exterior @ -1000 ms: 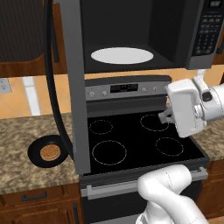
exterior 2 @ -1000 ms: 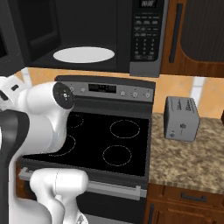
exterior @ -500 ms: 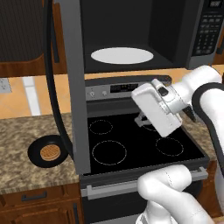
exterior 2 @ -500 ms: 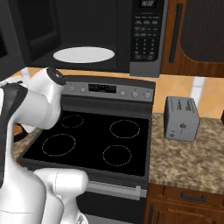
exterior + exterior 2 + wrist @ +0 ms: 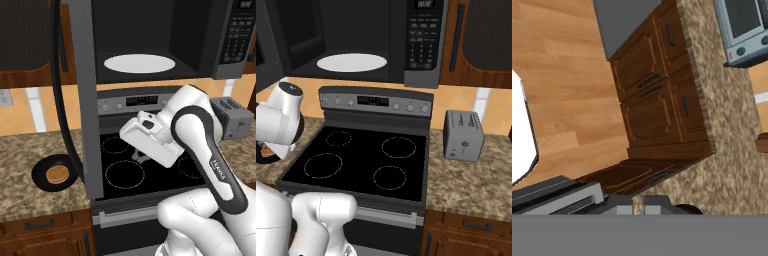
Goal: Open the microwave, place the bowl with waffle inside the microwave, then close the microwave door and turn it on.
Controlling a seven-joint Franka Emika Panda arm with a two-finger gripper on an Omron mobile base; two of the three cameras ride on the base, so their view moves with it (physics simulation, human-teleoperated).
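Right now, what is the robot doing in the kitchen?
It is getting ready to warm up a waffle. The microwave above the stove is open, with its door swung out to the left. The waffle sits in a black bowl on the counter. The robot's hand is over the stove, carrying nothing.

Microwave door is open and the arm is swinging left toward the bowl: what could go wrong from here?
The open microwave door hangs between the gripper and the bowl holding the waffle; the arm may hit its edge. The bowl sits close beside the door, leaving little room to grasp. Carrying it tilted could spill the waffle.
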